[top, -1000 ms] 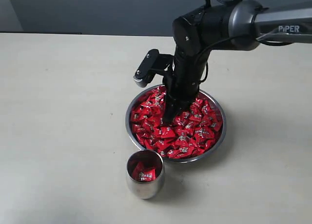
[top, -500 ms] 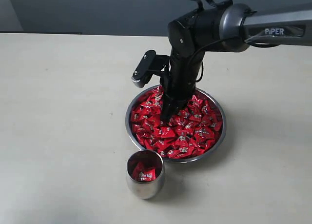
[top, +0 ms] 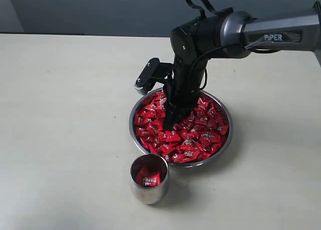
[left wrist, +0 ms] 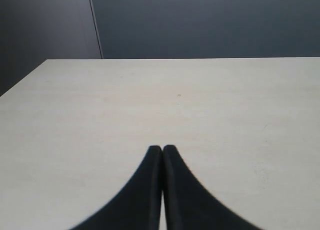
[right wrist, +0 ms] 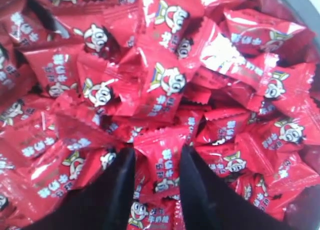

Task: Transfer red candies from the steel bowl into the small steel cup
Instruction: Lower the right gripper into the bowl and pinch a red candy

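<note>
A pale beige surface (top: pixel 60 115) is spreading out beneath a dark grey wall. The black right arm (top: pixel 188 69) is reaching down into the wide, shallow steel bowl (top: pixel 131 132) heaped with shiny red wrapped candies (top: pixel 203 135). Its jaws are sitting half closed over a single red candy (right wrist: pixel 157 172), not yet gripping it. The left jaws are resting pressed together, empty. The pick is under way; next it is needing to close on the candy, then a straight lift and a carry to the small polished steel cup (top: pixel 149 192) just beside the bowl.
</note>
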